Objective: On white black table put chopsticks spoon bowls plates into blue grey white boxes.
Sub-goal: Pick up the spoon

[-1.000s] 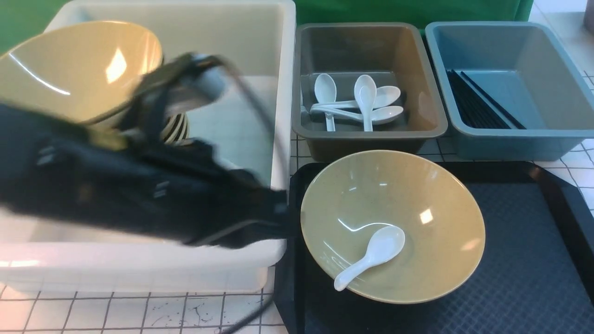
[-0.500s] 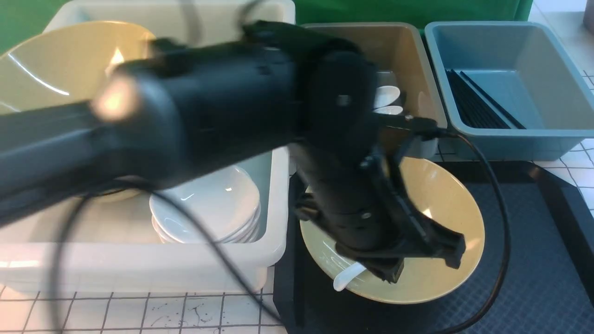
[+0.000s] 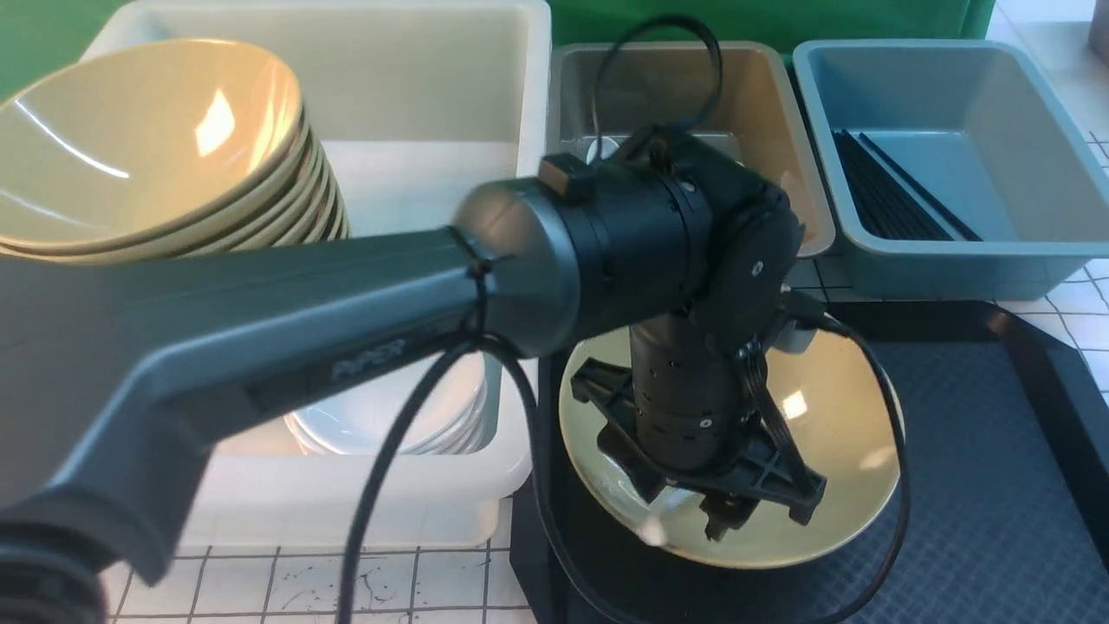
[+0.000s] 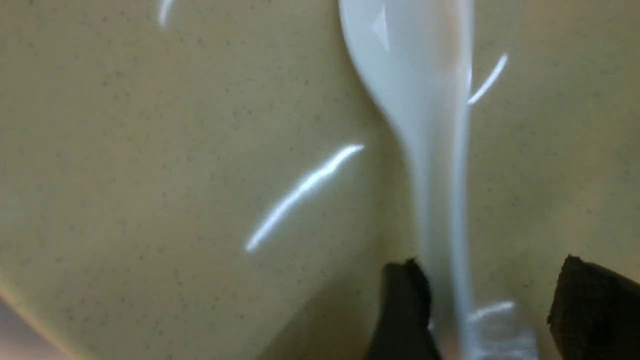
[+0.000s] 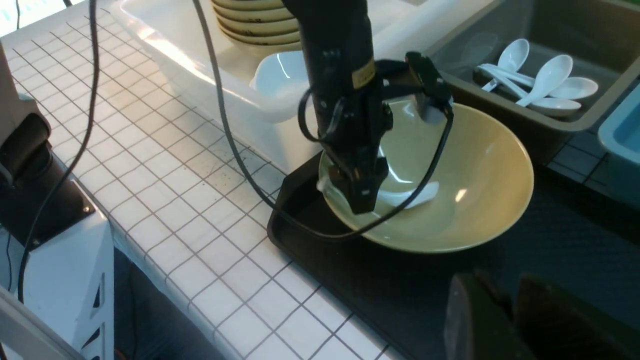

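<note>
An olive-yellow bowl [image 3: 832,416] sits on the black tray, with a white spoon [image 5: 415,194] lying in it. My left gripper [image 3: 723,520] reaches down into this bowl. In the left wrist view it [image 4: 487,280] is open, with the spoon's handle [image 4: 440,210] between the fingers, close to one of them. My right gripper [image 5: 505,295] is shut and empty above the tray's near part. More bowls [image 3: 147,147] and white plates [image 3: 390,425] are stacked in the white box [image 3: 520,87]. Black chopsticks [image 3: 892,195] lie in the blue box [image 3: 953,260].
The grey-brown box [image 3: 806,173] holds several white spoons [image 5: 540,85]; my left arm hides most of it in the front view. The black tray [image 3: 996,485] lies on the gridded table [image 3: 260,589]. The left arm's cable [image 3: 390,468] hangs over the white box's front wall.
My left arm has swung right from over the white box and lowered into the bowl on the tray, around the spoon's handle. The stacked bowls and plates now show.
</note>
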